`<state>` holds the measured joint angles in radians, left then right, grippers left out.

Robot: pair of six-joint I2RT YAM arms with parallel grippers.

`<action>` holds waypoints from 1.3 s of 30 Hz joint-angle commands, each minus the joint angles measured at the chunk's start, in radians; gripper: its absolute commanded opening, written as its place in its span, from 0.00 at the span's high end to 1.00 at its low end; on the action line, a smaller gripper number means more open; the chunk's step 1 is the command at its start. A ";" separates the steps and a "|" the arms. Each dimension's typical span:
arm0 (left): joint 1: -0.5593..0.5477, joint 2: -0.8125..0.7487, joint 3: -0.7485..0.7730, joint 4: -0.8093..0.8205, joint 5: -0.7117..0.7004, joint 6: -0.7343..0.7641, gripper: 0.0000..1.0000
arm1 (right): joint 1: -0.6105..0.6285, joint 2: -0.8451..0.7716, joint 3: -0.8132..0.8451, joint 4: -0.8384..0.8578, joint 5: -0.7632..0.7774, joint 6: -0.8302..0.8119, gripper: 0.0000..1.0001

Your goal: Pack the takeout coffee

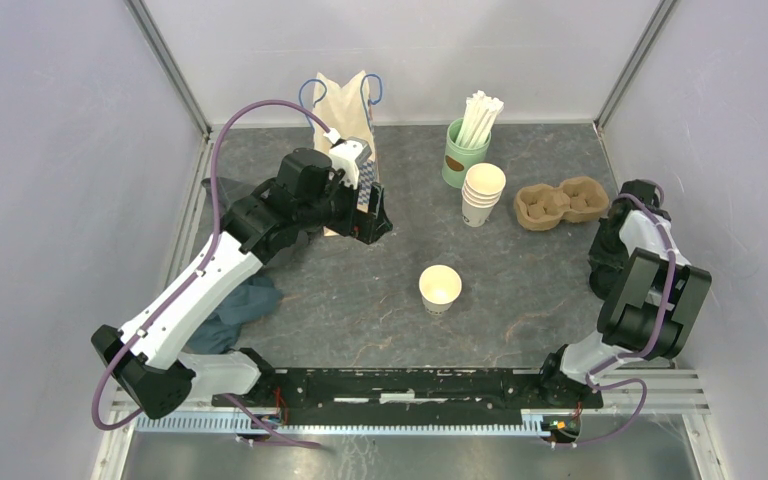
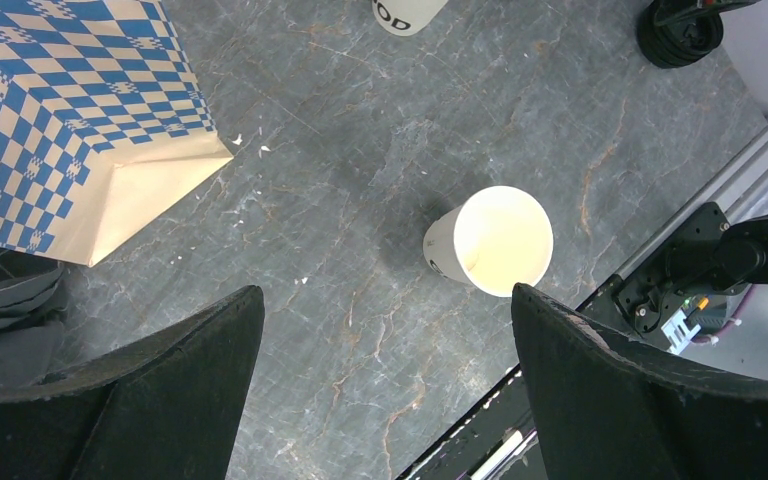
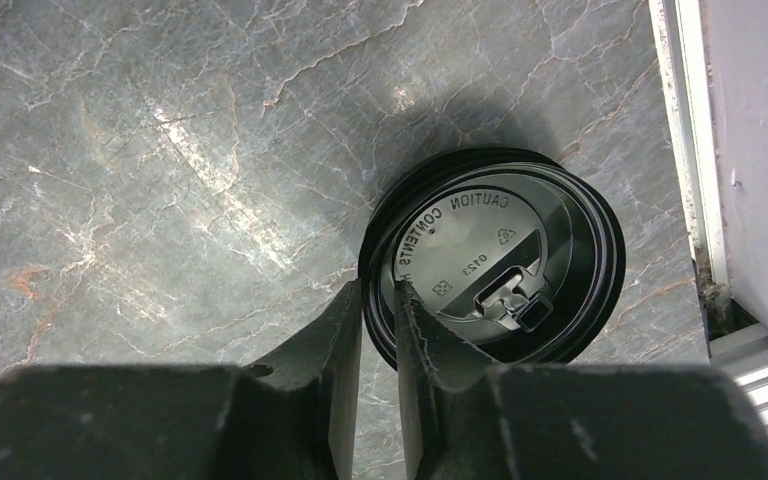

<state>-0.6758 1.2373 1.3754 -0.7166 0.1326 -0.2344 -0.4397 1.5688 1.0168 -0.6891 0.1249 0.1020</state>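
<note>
**Top view.** The open cup stands upright and alone at mid-desk, with no lid on it. The cup stack stands beside the green cup of straws, with the carrier just to their right. The left tool hangs close to the paper bag. The right arm is folded at the far right edge. Its tool and the lid are hidden under it here.
Risk: the left arm is close enough to the bag that a sideways swing could knock it over.

**Left wrist.** The left tool is spread wide and holds nothing. The cup lies below it, off towards one finger rather than centred. The bag's checked side is at upper left.
Risk: coming down from this offset, a finger could land on the rim. The cup looks empty and light, so I judge it would tip or skid.

**Right wrist.** The right tool is narrowed to a thin slot. The near rim of the black lid sits in that slot, and the lid lies flat on the desk. I cannot tell whether the pads are actually biting.
Risks:
- This is an edge pinch on thin plastic, so the lid could swing down or slip out on lifting.
- The rim shows doubled rings, so there may be nested lids, though I cannot tell. If so, two could come up together, or one could drop partway.
- The lid lies near the desk's side rail, which leaves little room to correct the grip.
- A lid held tilted would seat unevenly on the cup, and pressing it down could crush the cup or topple it.
</note>
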 commanded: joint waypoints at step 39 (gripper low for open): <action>-0.050 -0.021 0.089 0.005 0.047 0.021 0.00 | 0.062 -0.144 0.039 -0.023 0.056 0.028 1.00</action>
<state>-0.7208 1.2373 1.4155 -0.7231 0.1429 -0.2344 -0.3794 1.4418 1.0946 -0.7383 0.1589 0.1337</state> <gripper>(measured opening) 0.994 0.006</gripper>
